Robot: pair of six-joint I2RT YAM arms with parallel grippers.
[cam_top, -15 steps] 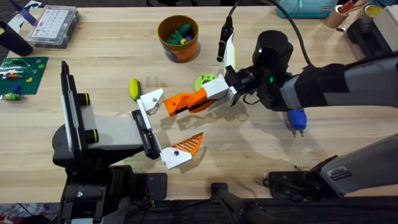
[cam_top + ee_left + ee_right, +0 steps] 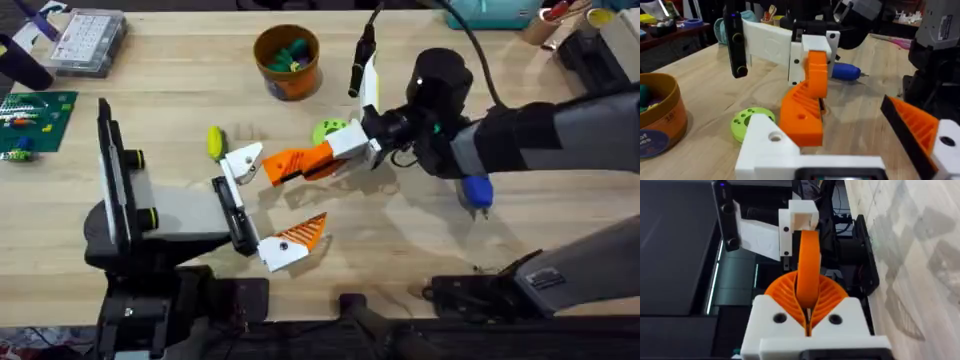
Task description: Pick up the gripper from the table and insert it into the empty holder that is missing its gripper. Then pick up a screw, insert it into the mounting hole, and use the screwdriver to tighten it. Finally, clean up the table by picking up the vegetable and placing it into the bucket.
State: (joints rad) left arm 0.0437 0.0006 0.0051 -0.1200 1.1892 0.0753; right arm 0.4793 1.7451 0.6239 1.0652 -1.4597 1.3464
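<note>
Since half a second ago: right gripper (image 2: 335, 152) holds its load still | table (image 2: 420, 240): light wood, room around the mount | right gripper clamped on the orange gripper (image 2: 297, 163), long axis aimed at the holder just beyond its tip | left gripper: cannot tell

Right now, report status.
Right pincer shut on the orange gripper, tip at the empty holder. Left pincer open. Nothing in the way.
</note>
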